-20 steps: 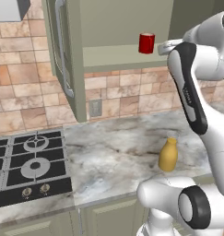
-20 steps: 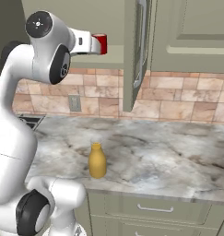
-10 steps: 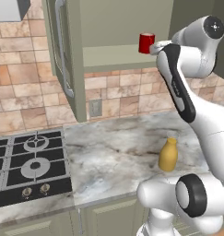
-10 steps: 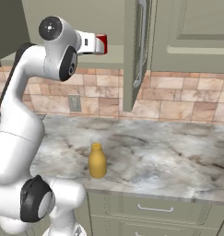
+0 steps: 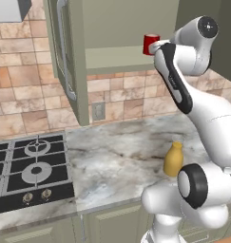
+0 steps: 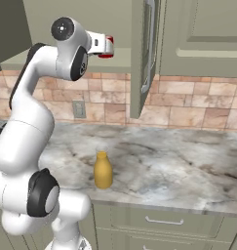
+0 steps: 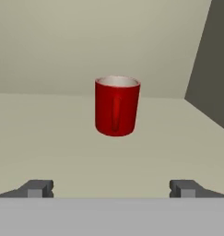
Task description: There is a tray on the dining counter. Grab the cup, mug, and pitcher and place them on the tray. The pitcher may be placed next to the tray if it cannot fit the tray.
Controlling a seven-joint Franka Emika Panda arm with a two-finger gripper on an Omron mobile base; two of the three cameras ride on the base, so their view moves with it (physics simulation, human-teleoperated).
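The hand view looks straight along the tool at the mug, which stands upright on a pale shelf inside an open wall cabinet, its handle turned toward the camera. The tool's two dark fingertips sit far apart at the bottom of that view, fully spread and holding nothing, with bare shelf between them and the mug. A dark cabinet side wall rises on the right of the mug, near it but apart.

The left base view shows what the hand view cannot: the white arm reaching up to the shelf, the mug just beyond its wrist, and the open cabinet door hanging well to the left. Below, the pitcher stands upright on the marbled counter, partly behind the robot's body, with a gas stove at the counter's left end.

The right base view shows the mug mostly hidden behind the hand, the pitcher near the counter's front edge, and a broad stretch of bare counter to its right. The open door hangs to the right of the hand there.
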